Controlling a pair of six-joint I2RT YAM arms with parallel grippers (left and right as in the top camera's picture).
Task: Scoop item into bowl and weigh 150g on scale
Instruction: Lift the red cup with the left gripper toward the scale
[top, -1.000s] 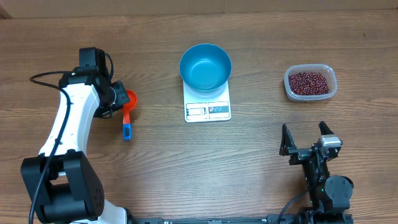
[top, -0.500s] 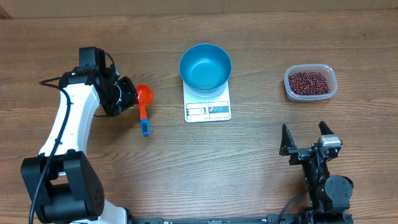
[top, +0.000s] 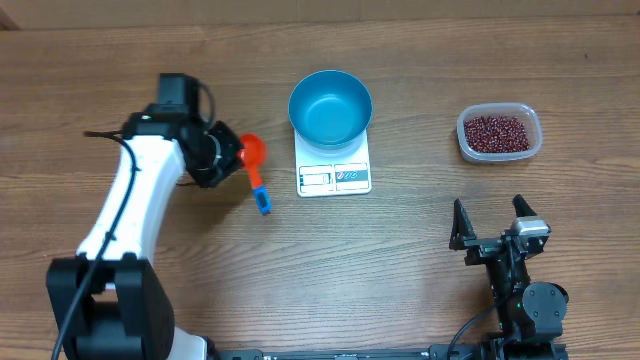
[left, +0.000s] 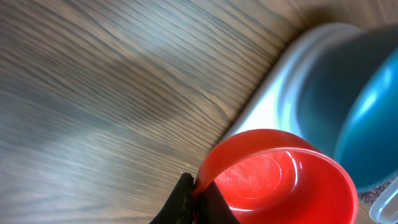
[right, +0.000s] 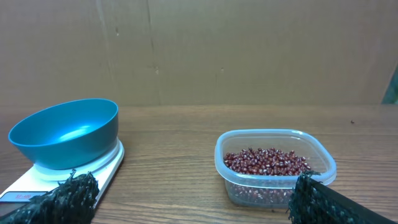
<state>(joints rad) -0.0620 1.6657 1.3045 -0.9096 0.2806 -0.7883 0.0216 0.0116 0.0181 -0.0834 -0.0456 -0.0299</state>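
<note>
Your left gripper is clamped on the rim of the red scoop, which it holds just left of the scale with the blue handle trailing toward the arm bases. The blue bowl sits on the scale's far half. The beans lie in the clear tub, well right of the scale. Your right gripper stands with its jaws wide apart, right of the scale and nearer the bases, holding nothing.

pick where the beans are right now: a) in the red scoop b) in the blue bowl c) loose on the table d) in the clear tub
d: the beans lie in the clear tub, while the blue bowl and the red scoop are both empty.
</note>
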